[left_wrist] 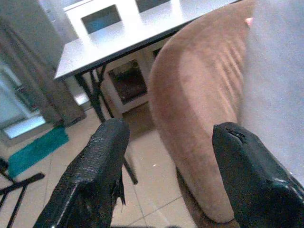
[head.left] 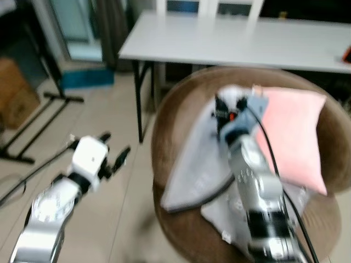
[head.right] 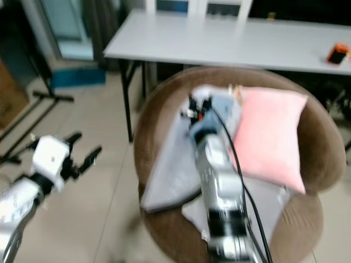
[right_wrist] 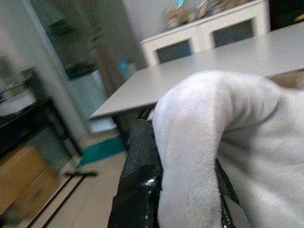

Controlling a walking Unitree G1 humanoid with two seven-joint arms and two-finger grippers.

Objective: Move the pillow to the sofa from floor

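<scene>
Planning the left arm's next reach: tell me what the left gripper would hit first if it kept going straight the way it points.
Probably the brown sofa's curved outer side: through the open left gripper it lies just ahead, though floor tiles fill much of the gap, so depth is unclear.

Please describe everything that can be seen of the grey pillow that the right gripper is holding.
The grey pillow is soft, pale grey and looks plush or fleecy. It stands tilted on the seat of the round brown sofa chair, leaning toward the chair's left side. The right gripper is shut on its upper edge; in the right wrist view the fabric bulges between the black fingers. A pink pillow stands beside it on the right, and a grey cloth or cushion lies under its lower corner.
</scene>
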